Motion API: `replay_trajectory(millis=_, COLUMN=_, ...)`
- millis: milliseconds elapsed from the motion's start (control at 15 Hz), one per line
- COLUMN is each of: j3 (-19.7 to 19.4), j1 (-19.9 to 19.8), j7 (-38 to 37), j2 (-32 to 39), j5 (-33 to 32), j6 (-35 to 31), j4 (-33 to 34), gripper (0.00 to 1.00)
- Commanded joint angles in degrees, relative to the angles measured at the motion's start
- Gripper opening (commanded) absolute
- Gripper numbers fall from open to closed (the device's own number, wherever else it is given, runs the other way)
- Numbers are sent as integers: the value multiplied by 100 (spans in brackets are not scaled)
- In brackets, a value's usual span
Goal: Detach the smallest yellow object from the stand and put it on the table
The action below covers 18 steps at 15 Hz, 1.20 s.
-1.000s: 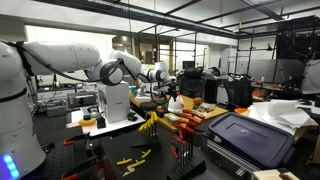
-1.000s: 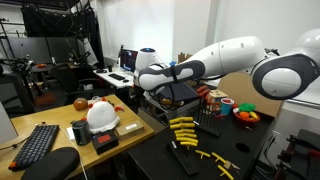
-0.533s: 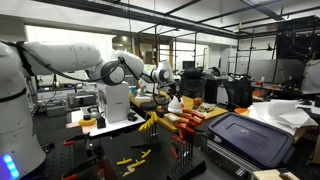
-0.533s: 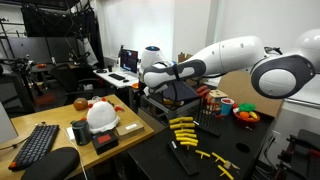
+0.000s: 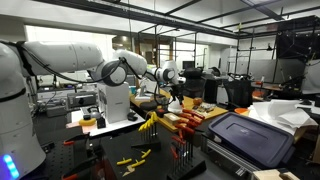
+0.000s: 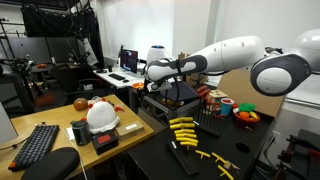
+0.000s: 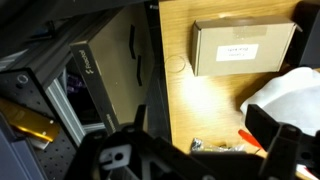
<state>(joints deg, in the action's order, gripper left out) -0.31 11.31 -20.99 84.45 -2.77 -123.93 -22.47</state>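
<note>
In the wrist view the jaws are shown, spread wide and empty above a cardboard box (image 7: pixel 243 47). In both exterior views the arm (image 5: pixel 75 55) is seen reaching above and beyond the stand (image 5: pixel 172 125). Yellow tools (image 6: pixel 183 126) are held on the stand, too small for the smallest to be picked out.

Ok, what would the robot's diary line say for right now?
gripper: open, empty | under it: wooden desktop, cardboard box | stand: untouched, yellow tools on it

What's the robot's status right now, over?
Gripper open, empty, off to the side. Yellow tools untouched; smallest too small to pick out. Nothing visibly blocking.
</note>
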Motion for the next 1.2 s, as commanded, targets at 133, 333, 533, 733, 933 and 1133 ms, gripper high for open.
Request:
replay_trajectory(millis=133, j3=518, j1=-306, j7=620, j2=-223, j5=652, j6=1223, j4=-29, gripper=100)
replay_trajectory(millis=333, j3=601, j1=-396, j7=627, j2=-264, j5=795, j6=1785, j4=-30, gripper=100)
replay_trajectory(millis=533, j3=687, j1=-463, j7=514, j2=-293, j5=929, j6=2390, j4=-56, gripper=100)
replay_trajectory(millis=733, j3=693, j1=-492, j7=241, j2=-268, j5=1050, j6=2823, j4=-41, gripper=100)
replay_trajectory(millis=933, j3=704, j1=-490, j7=-106, j2=-206, j5=1145, j6=2952, j4=1, gripper=100)
replay_trajectory(millis=1133, j3=654, j1=-449, j7=-544, j2=-117, j5=1170, j6=2899, j4=110, gripper=100)
